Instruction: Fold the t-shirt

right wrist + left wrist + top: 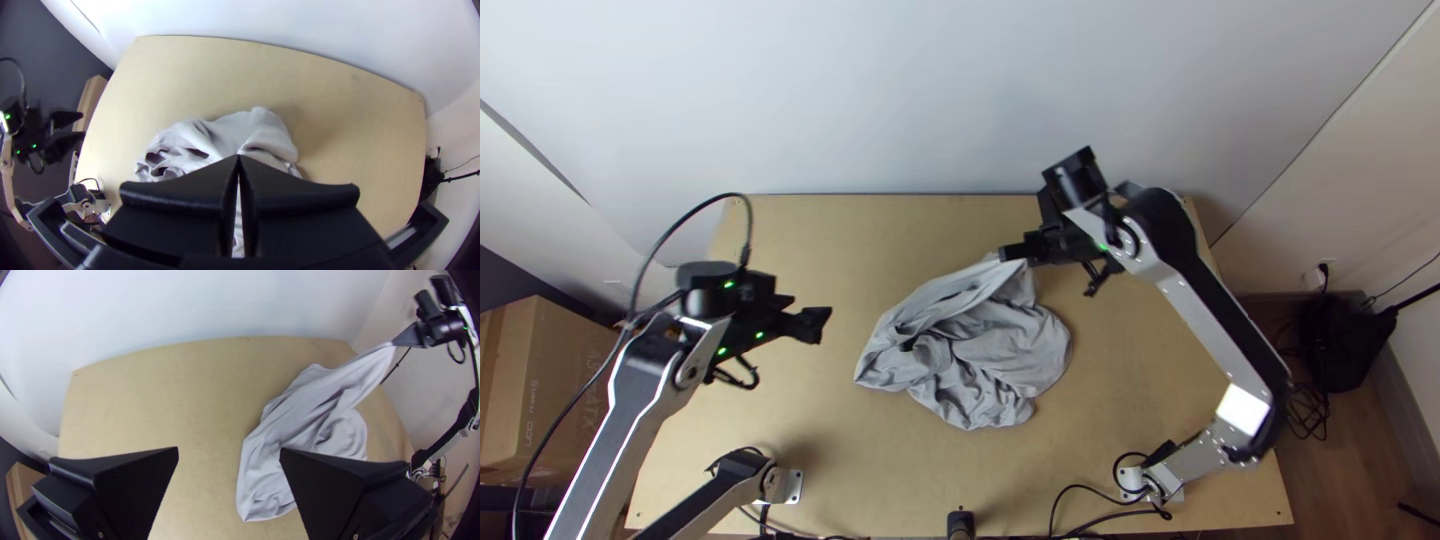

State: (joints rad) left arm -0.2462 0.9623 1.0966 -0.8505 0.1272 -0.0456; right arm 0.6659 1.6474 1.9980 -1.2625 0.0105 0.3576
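1 grey t-shirt (pixel 990 345) on the light wood tabletop (pixel 780 230), roughly mid, bunched w/ lots of creases, 1 part drawn up & taut toward the far right. its rumpled bulk sits inside the tabletop's edges, w/ bare wood btwn it & each edge. widest open stretch is on the left, btwn the cloth & the left tool (pixel 812 308); another strip runs btwn the cloth & the far edge, w/ the wall (pixel 960 90) right behind that edge. near side: wood too, then cables (pixel 1100 518) by the right arm's base. right side: wood under & around the right arm (pixel 1215 320), which arches over that edge area.

left tool is up over the left part, well apart from the cloth, its 2 fingers wide apart. right tool (pixel 1004 253) is toward the far side, right of mid, 2 fingers together, clamped on an end of the t-shirt & holding it above the wood; can't tell if that's a hem or a sleeve.

count: 1 t-shirt, 2 arms, 2 tools, 4 fingers in all (2 per tool), 1 tabletop. off the left edge, a cardboard box (pixel 555 390); off the right, a black item (pixel 1345 345) on the floor, w/ cables beside it
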